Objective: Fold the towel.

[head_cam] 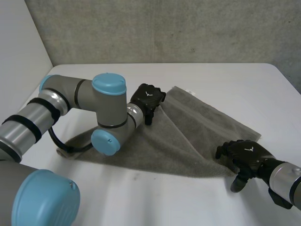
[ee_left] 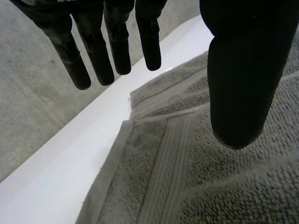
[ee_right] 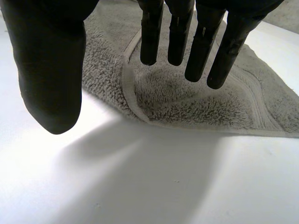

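A grey towel (head_cam: pixel 188 136) lies spread on the white table (head_cam: pixel 225 80), one layer folded over itself. My left hand (head_cam: pixel 147 101) hovers above the towel's far corner with straight fingers (ee_left: pixel 117 51) and the thumb (ee_left: pixel 243 79) apart, nothing between them; the towel corner (ee_left: pixel 140 100) lies just below the fingertips. My right hand (head_cam: pixel 244 155) hangs over the towel's near right corner, fingers (ee_right: pixel 187 42) straight and thumb (ee_right: pixel 51 70) apart, above the hemmed edge (ee_right: pixel 133 100) without touching it.
A grey wall (head_cam: pixel 164 28) rises behind the table's far edge. My left arm (head_cam: pixel 84 103) reaches across the towel's left part, its left end showing beyond the arm. Bare tabletop (ee_right: pixel 154 182) lies under and in front of my right hand.
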